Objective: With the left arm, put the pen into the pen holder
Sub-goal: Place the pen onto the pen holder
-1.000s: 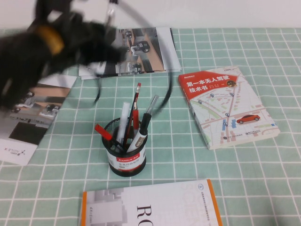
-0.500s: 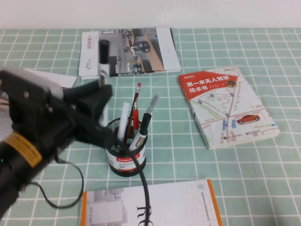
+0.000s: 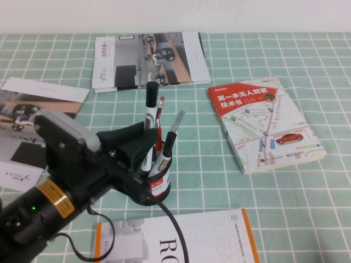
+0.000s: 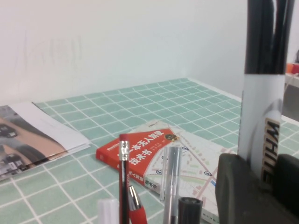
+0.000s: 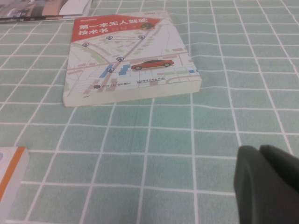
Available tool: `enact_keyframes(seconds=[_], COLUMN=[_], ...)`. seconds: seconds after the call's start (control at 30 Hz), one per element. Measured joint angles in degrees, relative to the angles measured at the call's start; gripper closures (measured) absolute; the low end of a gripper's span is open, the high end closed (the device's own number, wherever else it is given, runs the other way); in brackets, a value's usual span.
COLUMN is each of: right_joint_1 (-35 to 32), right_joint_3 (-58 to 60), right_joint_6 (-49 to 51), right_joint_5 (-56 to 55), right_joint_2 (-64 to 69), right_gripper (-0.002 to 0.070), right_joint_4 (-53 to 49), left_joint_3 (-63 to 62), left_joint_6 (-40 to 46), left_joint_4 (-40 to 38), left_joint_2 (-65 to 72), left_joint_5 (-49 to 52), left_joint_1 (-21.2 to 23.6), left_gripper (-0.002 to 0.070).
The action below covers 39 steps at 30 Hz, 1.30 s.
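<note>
The left gripper [image 3: 143,143], fingers clamped on the marker pen [image 3: 149,112], holds it upright over the mesh pen holder [image 3: 159,186], at nine o'clock from the red book [image 3: 263,123]. The right gripper [image 5: 268,186] sits low over bare cloth, fingers together and empty. The marker could jam against the pens already crowding the holder and tip it.

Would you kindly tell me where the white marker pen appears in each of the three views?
High view: pen upright, centre, above the pen holder, held by left gripper.
Left wrist view: pen at right edge.
Right wrist view: absent; right gripper only.
Shared landmark: red book.
</note>
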Motion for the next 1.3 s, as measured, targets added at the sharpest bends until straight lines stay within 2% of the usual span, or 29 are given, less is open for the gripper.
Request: enact_keyframes(seconds=[0.33, 1.3], right_joint_1=[0.0, 0.0], right_joint_3=[0.0, 0.0], right_joint_6=[0.0, 0.0], right_joint_5=[0.0, 0.0], right_joint_2=[0.0, 0.0], right_gripper=[0.0696, 0.0696], right_joint_4=[0.0, 0.0], left_joint_3=[0.0, 2.5], left_joint_6=[3.77, 10.12], left_joint_4=[0.14, -5.13], left_joint_2=[6.09, 8.35], left_joint_5=[-4.52, -9.17], left_joint_1=[0.0, 0.0], left_gripper=[0.0567, 0.0567])
